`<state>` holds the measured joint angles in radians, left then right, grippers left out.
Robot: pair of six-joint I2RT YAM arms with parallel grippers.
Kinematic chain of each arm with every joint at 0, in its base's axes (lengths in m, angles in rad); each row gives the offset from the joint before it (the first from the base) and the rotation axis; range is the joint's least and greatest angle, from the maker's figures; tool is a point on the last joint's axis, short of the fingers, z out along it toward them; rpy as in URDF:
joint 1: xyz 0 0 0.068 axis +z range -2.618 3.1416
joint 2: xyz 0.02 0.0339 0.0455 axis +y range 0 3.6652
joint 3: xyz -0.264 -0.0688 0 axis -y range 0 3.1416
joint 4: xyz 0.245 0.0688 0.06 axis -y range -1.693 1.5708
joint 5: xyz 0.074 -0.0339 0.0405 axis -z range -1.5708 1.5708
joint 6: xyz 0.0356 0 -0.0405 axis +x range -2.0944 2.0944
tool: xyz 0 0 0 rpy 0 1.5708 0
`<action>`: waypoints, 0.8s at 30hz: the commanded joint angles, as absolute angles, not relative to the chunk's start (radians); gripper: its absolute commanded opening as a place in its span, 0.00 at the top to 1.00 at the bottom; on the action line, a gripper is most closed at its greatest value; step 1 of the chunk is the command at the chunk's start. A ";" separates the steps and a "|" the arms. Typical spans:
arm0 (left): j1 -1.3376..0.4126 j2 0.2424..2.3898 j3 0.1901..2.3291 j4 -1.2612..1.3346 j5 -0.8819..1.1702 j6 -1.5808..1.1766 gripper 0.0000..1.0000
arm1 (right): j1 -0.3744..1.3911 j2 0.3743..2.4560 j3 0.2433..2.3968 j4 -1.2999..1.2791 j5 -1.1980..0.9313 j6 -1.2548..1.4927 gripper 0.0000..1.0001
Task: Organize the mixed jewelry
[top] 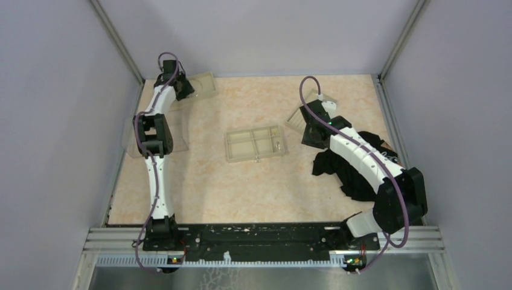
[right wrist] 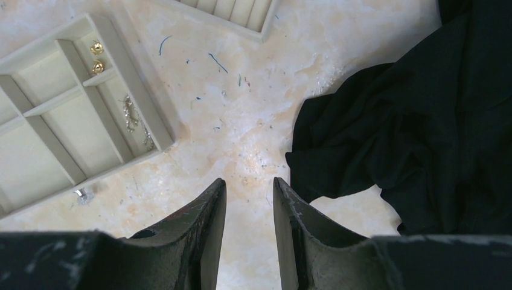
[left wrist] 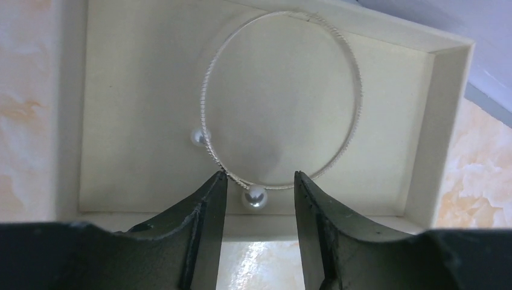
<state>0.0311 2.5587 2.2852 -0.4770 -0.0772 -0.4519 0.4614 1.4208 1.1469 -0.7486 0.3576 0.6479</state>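
Observation:
A thin silver wire hoop (left wrist: 281, 96) with a pearl at each end lies flat in a shallow beige tray (left wrist: 139, 72) at the far left of the table. My left gripper (left wrist: 259, 176) hangs open just over the hoop's near edge, one pearl (left wrist: 254, 197) showing between its fingers and the left fingertip (left wrist: 217, 181) at the wire. Nothing is gripped. My right gripper (right wrist: 249, 184) is open over bare table, empty. Two gold balls (right wrist: 96, 55) and silver bits (right wrist: 130, 115) lie in a compartment tray (right wrist: 154, 121). A small silver piece (right wrist: 81, 194) lies on the table beside that tray.
A black cloth (right wrist: 410, 121) is crumpled right of the right gripper (top: 313, 134). The compartment tray (top: 255, 144) sits mid-table, a slotted tray (top: 297, 115) lies under the right wrist, and another tray (top: 130, 144) is under the left arm. The left gripper (top: 181, 86) is near the back wall.

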 commanded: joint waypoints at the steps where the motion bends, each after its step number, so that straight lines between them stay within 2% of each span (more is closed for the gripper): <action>1: 0.035 2.574 2.316 -0.426 -0.032 -0.453 0.49 | 0.454 1.422 1.197 -0.738 0.354 0.659 0.66; 10: 0.021 2.580 2.318 -0.427 0.067 -0.419 0.56 | 0.454 1.422 1.187 -0.737 0.341 0.679 0.66; 20: -0.080 2.518 2.172 -0.467 0.114 -0.329 0.57 | 0.454 1.403 1.158 -0.722 0.328 0.694 0.67; 24: -0.123 2.458 2.102 -0.491 0.228 -0.334 0.57 | 0.454 1.380 1.132 -0.704 0.321 0.702 0.67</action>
<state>-0.0677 2.5187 2.1788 -0.4179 0.0887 -0.3538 0.4614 1.4227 1.1439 -0.7441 0.3275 0.6846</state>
